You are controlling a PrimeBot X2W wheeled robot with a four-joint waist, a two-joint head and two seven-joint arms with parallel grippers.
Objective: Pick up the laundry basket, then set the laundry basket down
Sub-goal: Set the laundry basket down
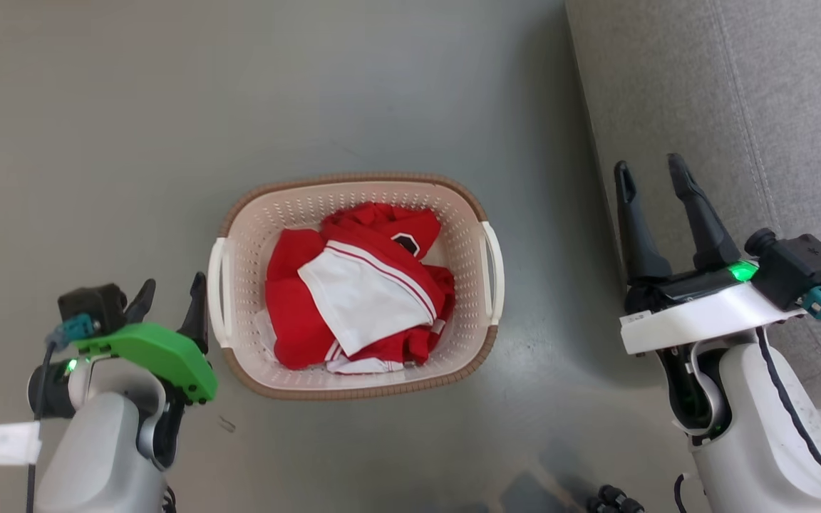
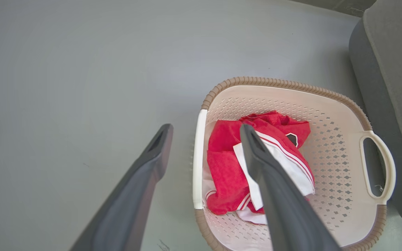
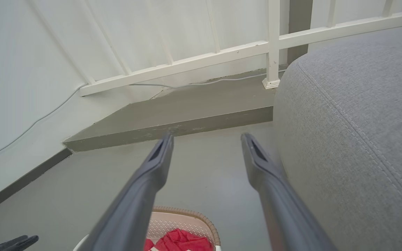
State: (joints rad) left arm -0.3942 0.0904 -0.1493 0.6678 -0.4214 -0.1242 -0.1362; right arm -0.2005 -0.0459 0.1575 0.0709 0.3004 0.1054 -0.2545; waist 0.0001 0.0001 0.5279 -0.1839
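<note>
The laundry basket (image 1: 464, 285) sits upright on the grey floor (image 1: 168, 107) straight ahead of me, with a crumpled red and white garment (image 1: 353, 299) lying inside it. Its white left handle (image 1: 217, 292) is on my left side and its white right handle (image 1: 496, 271) on my right. My left tool (image 1: 173, 285) is just beside the left handle, fingers spread and holding nothing. In the left wrist view that handle lies between them, one finger over bare floor and the other over the garment; I cannot tell whether either touches the plastic. My right tool (image 1: 649, 167) is likewise spread and empty, well apart from the right handle, by the edge of the grey sofa (image 1: 738, 107). Past its fingers are a raised step (image 3: 187, 115) and a white railing (image 3: 222, 55).
</note>
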